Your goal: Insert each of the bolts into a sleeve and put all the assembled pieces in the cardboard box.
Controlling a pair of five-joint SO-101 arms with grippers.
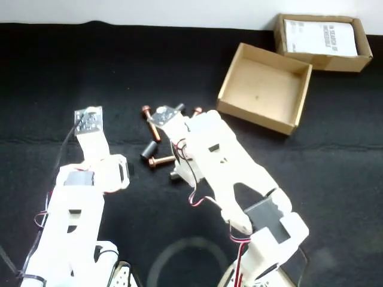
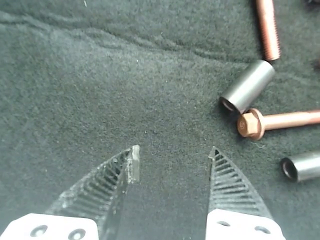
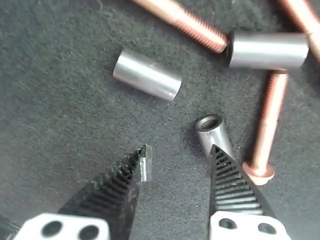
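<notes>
Released left and right jaws hover by sleeves [image 3: 147, 74]; overhead view adds cardboard box [image 1: 263, 86].

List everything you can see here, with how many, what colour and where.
bolts: five, copper, loose on the cloth by the sleeves.
sleeves: five, grey metal, lying among the bolts.
cardboard box: one, brown, open, beyond the bolts.
second box: one, brown, behind the cardboard box, white sheet inside.
cloth: one, black, under everything.
left gripper: one, dark fingers, open over bare cloth beside the bolts.
right gripper: one, dark fingers, open over the sleeves.
</notes>
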